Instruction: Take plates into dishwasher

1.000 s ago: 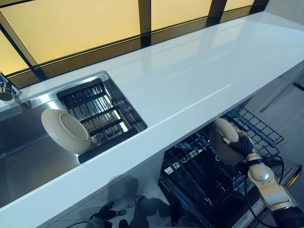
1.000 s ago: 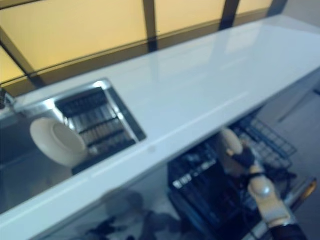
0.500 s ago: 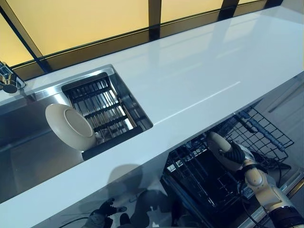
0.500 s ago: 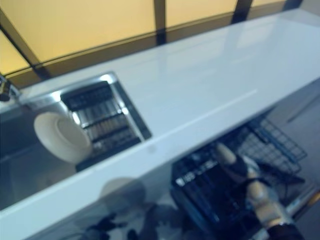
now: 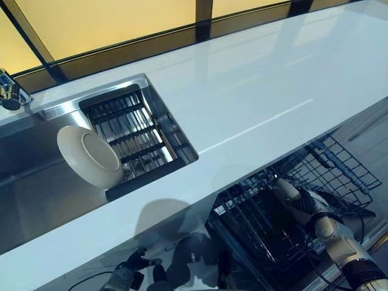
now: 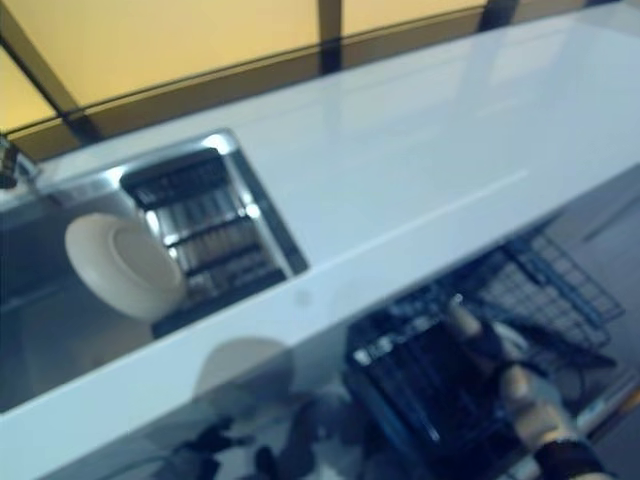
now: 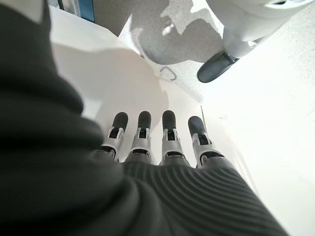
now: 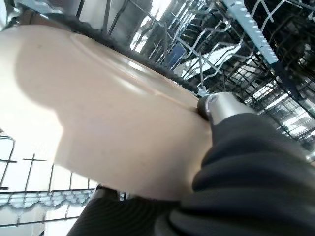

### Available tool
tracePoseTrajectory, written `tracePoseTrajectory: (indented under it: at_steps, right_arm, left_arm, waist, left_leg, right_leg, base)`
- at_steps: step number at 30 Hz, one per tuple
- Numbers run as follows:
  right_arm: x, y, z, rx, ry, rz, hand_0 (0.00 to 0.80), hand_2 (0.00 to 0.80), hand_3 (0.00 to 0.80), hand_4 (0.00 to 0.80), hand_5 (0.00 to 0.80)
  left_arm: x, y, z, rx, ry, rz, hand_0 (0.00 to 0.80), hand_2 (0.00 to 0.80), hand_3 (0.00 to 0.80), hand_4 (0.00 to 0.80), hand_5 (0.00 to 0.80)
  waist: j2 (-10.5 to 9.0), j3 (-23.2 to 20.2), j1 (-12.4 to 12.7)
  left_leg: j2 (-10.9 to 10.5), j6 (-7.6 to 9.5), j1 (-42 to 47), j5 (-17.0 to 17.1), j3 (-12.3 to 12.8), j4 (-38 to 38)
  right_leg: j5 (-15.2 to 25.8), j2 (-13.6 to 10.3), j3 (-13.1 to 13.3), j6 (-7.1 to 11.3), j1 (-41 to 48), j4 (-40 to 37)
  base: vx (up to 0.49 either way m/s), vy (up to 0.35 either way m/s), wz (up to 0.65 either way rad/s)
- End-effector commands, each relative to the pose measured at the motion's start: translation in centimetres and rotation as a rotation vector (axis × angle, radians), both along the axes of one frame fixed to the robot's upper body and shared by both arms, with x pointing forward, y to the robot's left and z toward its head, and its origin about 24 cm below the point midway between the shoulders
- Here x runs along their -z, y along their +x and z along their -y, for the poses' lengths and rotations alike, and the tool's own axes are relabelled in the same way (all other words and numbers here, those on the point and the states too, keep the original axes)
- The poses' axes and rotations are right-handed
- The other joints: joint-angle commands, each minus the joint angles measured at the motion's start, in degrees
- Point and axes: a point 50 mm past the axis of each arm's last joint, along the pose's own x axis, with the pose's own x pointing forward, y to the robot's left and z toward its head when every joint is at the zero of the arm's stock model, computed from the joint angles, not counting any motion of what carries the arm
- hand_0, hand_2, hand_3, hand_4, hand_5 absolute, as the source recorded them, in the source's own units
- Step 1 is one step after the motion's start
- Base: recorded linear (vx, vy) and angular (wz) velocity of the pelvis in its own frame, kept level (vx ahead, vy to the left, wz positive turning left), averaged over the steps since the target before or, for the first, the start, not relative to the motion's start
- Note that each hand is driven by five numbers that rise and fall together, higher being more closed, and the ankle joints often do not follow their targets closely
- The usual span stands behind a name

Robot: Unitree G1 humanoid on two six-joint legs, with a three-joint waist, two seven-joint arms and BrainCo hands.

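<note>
Fingers of the right hand [image 5: 301, 202] pinch a cream plate [image 8: 93, 118] edge-on over the dishwasher rack [image 5: 339, 167], seemingly to slot it between tines; left hand [image 7: 162, 142] hangs straight-fingered, empty.

— What did you have in view?
— My right hand [image 5: 301, 200] gripped a cream plate [image 5: 284, 189] edge-on over the dishwasher rack [image 5: 330, 167], below the white counter [image 5: 254, 91].
— Anything else?
— A second plate [image 5: 89, 156] leaned in the sink [image 5: 36, 194]; my left hand [image 5: 124, 276] hung low.
</note>
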Motion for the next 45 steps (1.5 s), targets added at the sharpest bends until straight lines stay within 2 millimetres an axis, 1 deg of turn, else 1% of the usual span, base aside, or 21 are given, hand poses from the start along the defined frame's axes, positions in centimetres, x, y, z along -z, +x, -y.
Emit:
tracePoseTrajectory:
  at_steps: [1, 4, 10, 17, 23, 31, 45]
  right_arm:
    - [1.1, 0.7, 0.0, 0.058, -0.006, -0.04, 0.8, 0.8, 0.8, 0.8, 0.8]
    - [1.6, 0.8, 0.5, 0.115, 0.003, -0.046, 0.8, 0.8, 0.8, 0.8, 0.8]
    - [1.8, 1.0, 1.4, 0.209, 0.012, -0.048, 0.8, 0.8, 0.8, 0.8, 0.8]
    - [2.5, 0.7, 2.0, 0.268, 0.026, -0.075, 0.8, 0.8, 0.8, 0.8, 0.8]
    - [3.4, 0.2, 1.8, 0.289, 0.045, -0.11, 0.8, 0.8, 0.8, 0.8, 0.8]
    - [3.6, 0.3, 1.5, 0.295, 0.059, -0.116, 0.8, 0.8, 0.8, 0.8, 0.8]
    - [5.2, -0.2, 0.8, 0.287, 0.079, -0.217, 0.8, 0.8, 0.8, 0.8, 0.8]
  left_arm:
    - [-1.2, 2.1, -1.1, 0.094, 0.064, 0.043, 0.0, 0.0, 0.0, 0.0, 0.0]
    - [-1.3, 2.5, -1.0, 0.105, 0.066, 0.048, 0.0, 0.0, 0.0, 0.0, 0.0]
    - [-1.5, 2.8, -0.9, 0.116, 0.061, 0.059, 0.0, 0.0, 0.0, 0.0, 0.0]
    - [-1.4, 2.8, -0.7, 0.122, 0.053, 0.061, 0.0, 0.0, 0.0, 0.0, 0.0]
    - [-1.3, 2.6, -0.4, 0.129, 0.048, 0.059, 0.0, 0.0, 0.0, 0.0, 0.0]
    - [-1.4, 2.9, -0.3, 0.134, 0.041, 0.066, 0.0, 0.0, 0.0, 0.0, 0.0]
    - [-1.5, 3.4, -0.1, 0.14, 0.044, 0.074, 0.0, 0.0, 0.0, 0.0, 0.0]
  waist:
    - [-3.0, -0.75, 0.86]
    - [-2.63, -0.44, 1.4]
    - [-1.92, 0.11, 2.14]
    - [-1.3, 0.42, 2.63]
    - [-1.01, 0.36, 2.78]
    - [-0.86, 0.59, 2.74]
    - [-0.79, 1.19, 3.14]
  left_leg:
    - [-3.88, 3.41, -3.78, 2.32, 3.31, -0.62]
    - [-3.98, 3.44, -3.92, 2.42, 2.87, -0.67]
    - [-4.09, 3.31, -4.37, 2.72, 2.18, -0.7]
    - [-4.07, 3.13, -4.69, 2.98, 1.84, -0.51]
    - [-4.13, 3.11, -4.55, 3.08, 1.78, -0.48]
    - [-4.15, 3.06, -4.45, 3.15, 1.77, -0.51]
    - [-4.18, 3.13, -4.65, 3.29, 1.34, -0.55]
  right_leg:
    - [-5.65, 1.76, 1.73, 0.72, 2.22, 2.0]
    - [-5.61, 1.78, 1.51, 0.6, 2.18, 1.99]
    - [-5.59, 1.75, 1.23, 0.43, 2.08, 2.01]
    - [-5.82, 1.56, 0.84, 0.23, 2.19, 2.28]
    - [-5.99, 1.45, 0.65, 0.1, 2.5, 2.34]
    - [-5.97, 1.41, 0.68, 0.04, 2.54, 2.32]
    - [-6.13, 1.41, 0.41, -0.17, 2.27, 2.66]
  base:
    - [-0.012, -0.024, 0.04]
    - [-0.014, -0.021, 0.13]
    - [-0.006, -0.008, 0.04]
    - [-0.001, -0.004, 0.08]
    - [0.003, 0.001, 0.01]
    - [0.0, 0.0, 0.0]
    - [0.0, 0.0, 0.0]
